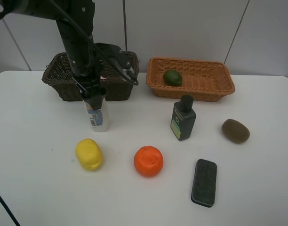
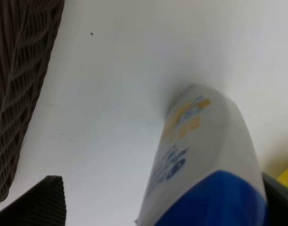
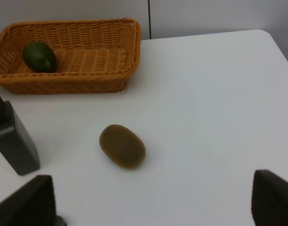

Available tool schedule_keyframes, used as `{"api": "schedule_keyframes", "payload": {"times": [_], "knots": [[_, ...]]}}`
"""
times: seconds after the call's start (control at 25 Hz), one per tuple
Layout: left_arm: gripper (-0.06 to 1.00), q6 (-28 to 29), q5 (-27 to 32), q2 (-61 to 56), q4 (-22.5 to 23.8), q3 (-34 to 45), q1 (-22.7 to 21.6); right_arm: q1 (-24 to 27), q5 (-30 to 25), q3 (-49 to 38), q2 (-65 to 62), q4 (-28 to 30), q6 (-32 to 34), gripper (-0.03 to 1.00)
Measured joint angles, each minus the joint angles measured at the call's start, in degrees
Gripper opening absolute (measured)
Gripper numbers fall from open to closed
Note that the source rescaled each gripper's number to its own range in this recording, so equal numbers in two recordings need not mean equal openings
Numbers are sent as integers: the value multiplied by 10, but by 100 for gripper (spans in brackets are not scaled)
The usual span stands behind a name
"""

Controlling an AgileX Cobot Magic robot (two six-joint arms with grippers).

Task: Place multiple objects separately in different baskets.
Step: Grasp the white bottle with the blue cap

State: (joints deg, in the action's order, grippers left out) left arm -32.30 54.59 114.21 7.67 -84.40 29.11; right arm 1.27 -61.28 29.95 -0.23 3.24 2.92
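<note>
Your left gripper stands over the white bottle. The bottle is upright on the table, just in front of the dark brown basket. The jaws are wide open and they hold nothing. In the left wrist view the blue cap of the bottle is between the two fingers. One finger is clearly apart from the bottle, with bare table in the gap. The other finger is just beside the cap, and you cannot tell if it touches. The yellow fruit lies near the bottle, on the side away from the basket.

Your right gripper is also wide open and empty. In its wrist view the brown fruit lies on the table ahead of the fingertips, not between them and apart from both. The dark green bottle stands near this fruit. Behind them is the light orange basket, with the green fruit inside, near one end.

The orange fruit and the flat dark block lie on the front part of the table, well apart from the left gripper.
</note>
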Motion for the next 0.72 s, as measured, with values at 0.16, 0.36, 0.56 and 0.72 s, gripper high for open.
{"api": "schedule_keyframes", "payload": {"times": [0.16,0.36,0.56,0.72], "knots": [[100,-1,3,20,-2,-1,-3,0,0,0,0,0,0,97],[100,21,5,27,-3,-7,-3,0,0,0,0,0,0,97],[94,61,14,29,-3,-9,-3,0,0,0,0,0,0,97],[41,75,27,29,-15,-9,-3,0,0,0,0,0,0,97]]}}
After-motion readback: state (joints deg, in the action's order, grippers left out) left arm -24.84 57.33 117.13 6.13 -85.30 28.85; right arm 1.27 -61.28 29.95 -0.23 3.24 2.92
